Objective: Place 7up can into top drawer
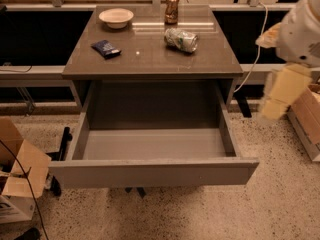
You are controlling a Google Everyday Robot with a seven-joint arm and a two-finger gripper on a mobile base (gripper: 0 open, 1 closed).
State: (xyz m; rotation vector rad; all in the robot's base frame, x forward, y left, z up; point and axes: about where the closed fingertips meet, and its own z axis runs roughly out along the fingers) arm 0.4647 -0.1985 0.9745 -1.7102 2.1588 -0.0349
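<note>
The 7up can [181, 39] is pale green and white and dented. It lies on its side on the grey table top [150, 59], right of centre towards the back. The top drawer [155, 144] is pulled wide open below the table top, and its light grey floor is bare. My gripper [281, 95] is a cream-coloured piece hanging from the white arm [300, 31] at the right. It is off the table's right edge, level with the drawer's right side, and well apart from the can.
A white bowl [116, 17] sits at the back left of the table, a brown-gold upright can [172, 7] at the back centre, and a dark blue packet [105, 48] on the left. Cardboard boxes stand on the floor at the left [20, 169] and the right [307, 119]. A white cable [255, 49] hangs at the right.
</note>
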